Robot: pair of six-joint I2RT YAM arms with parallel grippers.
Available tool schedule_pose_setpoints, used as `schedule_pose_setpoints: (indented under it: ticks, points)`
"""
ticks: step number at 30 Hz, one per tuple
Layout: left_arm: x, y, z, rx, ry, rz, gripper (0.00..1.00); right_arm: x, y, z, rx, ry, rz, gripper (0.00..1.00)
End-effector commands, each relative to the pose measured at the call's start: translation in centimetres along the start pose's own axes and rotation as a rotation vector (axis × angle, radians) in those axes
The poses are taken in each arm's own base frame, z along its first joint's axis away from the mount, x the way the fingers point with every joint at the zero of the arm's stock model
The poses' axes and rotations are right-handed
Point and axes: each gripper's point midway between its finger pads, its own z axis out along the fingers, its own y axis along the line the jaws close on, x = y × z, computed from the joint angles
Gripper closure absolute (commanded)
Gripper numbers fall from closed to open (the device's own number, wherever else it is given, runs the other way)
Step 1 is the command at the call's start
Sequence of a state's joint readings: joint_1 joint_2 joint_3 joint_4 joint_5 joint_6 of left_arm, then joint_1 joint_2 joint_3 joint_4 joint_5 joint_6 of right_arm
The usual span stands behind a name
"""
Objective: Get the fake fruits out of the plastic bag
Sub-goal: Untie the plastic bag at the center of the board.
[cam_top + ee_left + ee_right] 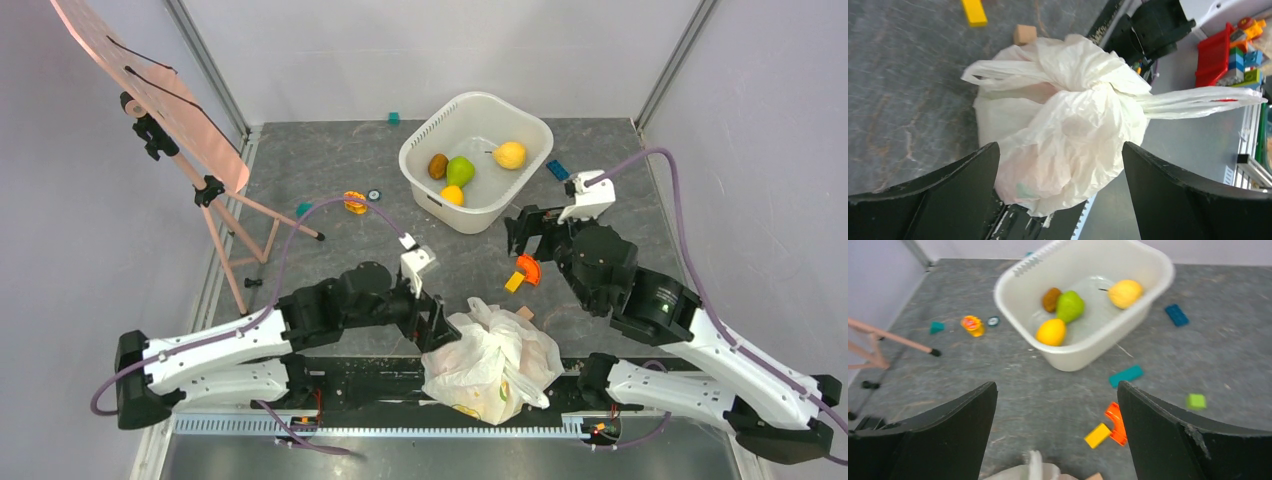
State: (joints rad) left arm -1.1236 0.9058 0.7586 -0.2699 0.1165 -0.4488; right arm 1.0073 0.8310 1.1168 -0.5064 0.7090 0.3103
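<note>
The plastic bag (492, 362) sits bunched and closed at the table's near edge, its loop handles sticking out sideways. In the left wrist view the bag (1068, 115) fills the middle, with faint pink and green tints showing through; the fruits inside are otherwise hidden. My left gripper (438, 328) is open at the bag's left side, and its fingers (973, 170) are still short of the bag, with nothing between them. My right gripper (518, 238) is open and empty above the table behind the bag; only the bag's tip (1034, 469) shows there.
A rigid white tub (530, 125) at the back holds a brown fruit (438, 165), a green pear (459, 170), an orange one (452, 194) and a yellow one (510, 154). Yellow (514, 282) and orange (528, 268) blocks lie near the right gripper. An easel (205, 190) stands at the left.
</note>
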Motion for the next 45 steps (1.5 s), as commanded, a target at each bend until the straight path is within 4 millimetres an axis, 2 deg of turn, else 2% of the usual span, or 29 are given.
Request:
schedule_pose_setpoints:
  ticks: [1, 4, 8, 13, 16, 20, 25, 27, 31, 33, 38, 39, 40, 41, 45]
  points:
    - [-1.9, -3.2, 1.1, 0.03, -0.069, -0.016, 0.02, 1.3, -4.6, -0.9, 0.176, 0.016, 0.011, 0.06]
    - [-1.5, -3.7, 2.3, 0.003, -0.07, 0.005, 0.02, 1.8, -5.2, -0.8, 0.187, 0.024, 0.012, 0.06]
    - [-0.7, -3.2, 4.0, -0.037, -0.035, 0.092, 0.02, 2.3, -4.8, -0.5, 0.163, 0.048, -0.009, 0.05]
    - [-0.9, -2.3, 4.5, -0.043, -0.039, 0.311, 0.05, 3.4, -4.0, 0.2, 0.128, 0.087, -0.045, 0.05]
    - [-1.0, -2.4, 4.6, 0.0, -0.044, 0.447, 0.12, 3.9, -3.6, 0.4, 0.106, 0.097, -0.048, 0.05]
    - [-0.2, -3.9, 5.0, 0.129, -0.01, 0.559, 0.18, 4.4, -3.2, 0.5, 0.078, 0.107, -0.047, 0.05]
    - [2.5, -5.1, 5.7, 0.282, 0.117, 0.611, 0.2, 4.5, -2.8, 0.6, 0.057, 0.116, -0.052, 0.04]
    - [3.3, -4.8, 5.9, 0.299, 0.153, 0.625, 0.2, 4.6, -2.8, 0.6, 0.053, 0.119, -0.054, 0.04]
    - [3.4, -3.2, 6.7, 0.273, 0.184, 0.636, 0.21, 4.8, -2.5, 0.6, 0.036, 0.127, -0.056, 0.04]
    - [3.0, -2.1, 7.2, 0.257, 0.188, 0.628, 0.29, 4.9, -2.4, 0.5, 0.028, 0.129, -0.054, 0.04]
    - [3.4, -1.5, 7.9, 0.242, 0.232, 0.605, 0.58, 4.9, -2.5, 0.4, 0.03, 0.124, -0.048, 0.04]
    - [3.5, -1.4, 8.0, 0.237, 0.246, 0.6, 0.77, 4.9, -2.5, 0.4, 0.03, 0.124, -0.049, 0.04]
    - [3.5, -1.2, 8.1, 0.23, 0.253, 0.599, 0.92, 4.9, -2.6, 0.3, 0.03, 0.122, -0.048, 0.04]
    - [3.4, -1.2, 8.1, 0.225, 0.253, 0.597, 0.98, 4.8, -2.6, 0.2, 0.029, 0.119, -0.047, 0.04]
    - [2.0, -1.6, 7.5, 0.21, 0.204, 0.606, 0.98, 4.5, -2.8, -0.1, 0.022, 0.113, -0.055, 0.04]
